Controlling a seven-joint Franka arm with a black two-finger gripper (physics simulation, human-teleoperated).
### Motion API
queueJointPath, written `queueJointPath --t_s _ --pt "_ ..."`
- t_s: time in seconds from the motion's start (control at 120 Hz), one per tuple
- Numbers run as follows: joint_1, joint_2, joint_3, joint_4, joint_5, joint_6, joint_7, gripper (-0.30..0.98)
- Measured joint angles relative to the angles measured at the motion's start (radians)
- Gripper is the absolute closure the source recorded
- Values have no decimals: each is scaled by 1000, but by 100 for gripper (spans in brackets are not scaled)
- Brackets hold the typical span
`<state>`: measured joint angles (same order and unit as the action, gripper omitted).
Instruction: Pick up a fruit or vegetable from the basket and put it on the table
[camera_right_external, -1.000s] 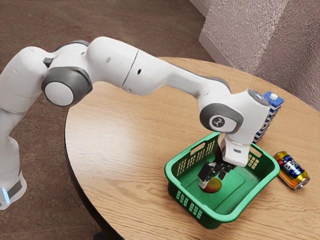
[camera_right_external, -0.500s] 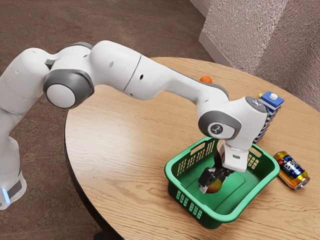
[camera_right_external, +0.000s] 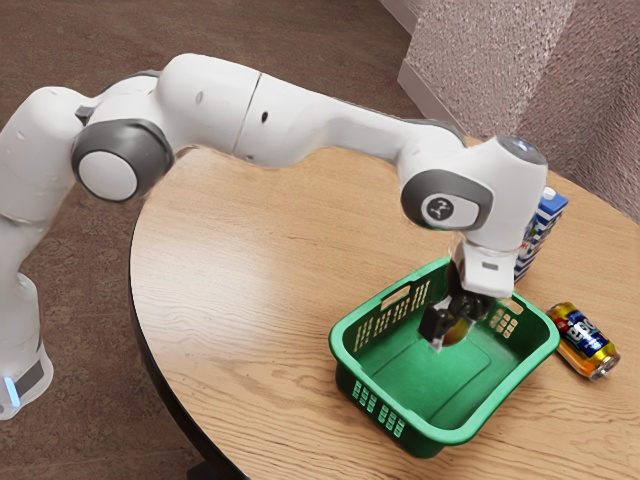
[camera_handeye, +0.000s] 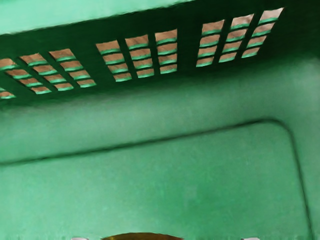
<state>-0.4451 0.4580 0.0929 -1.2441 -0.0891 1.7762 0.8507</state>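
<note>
My gripper (camera_right_external: 453, 322) is over the green basket (camera_right_external: 410, 385), its fingers closed around a reddish-yellow fruit (camera_right_external: 458, 332). The fruit hangs above the basket floor, partly covered by the fingers; whether its underside clears the rim cannot be told. In the wrist view, the upper edge of the fruit (camera_handeye: 142, 237) peeks in at the lower border, with the basket's bare floor (camera_handeye: 150, 190) and slotted wall beyond it.
A blue-and-white carton (camera_right_external: 540, 236) stands behind the basket, partly hidden by the hand. A drink can (camera_right_external: 583, 340) lies by the basket's side at the exterior view's right. Bare wooden table (camera_right_external: 240, 290) extends toward the exterior view's left.
The hand has risen and shifted toward the exterior view's right, and the fruit has come up off the basket floor with it. The arm now covers the orange item seen half a second ago.
</note>
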Motion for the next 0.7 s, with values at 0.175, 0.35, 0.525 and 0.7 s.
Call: queueJointPath --t_s 0.175,0.35,0.525,0.7 --pt "-3 -142 41 54 8 -124 1 35" --pt "176 -255 114 -13 32 -225 16 34" --pt "242 -308 119 -98 40 -246 44 31" --pt "240 -310 132 -109 36 -259 70 9"
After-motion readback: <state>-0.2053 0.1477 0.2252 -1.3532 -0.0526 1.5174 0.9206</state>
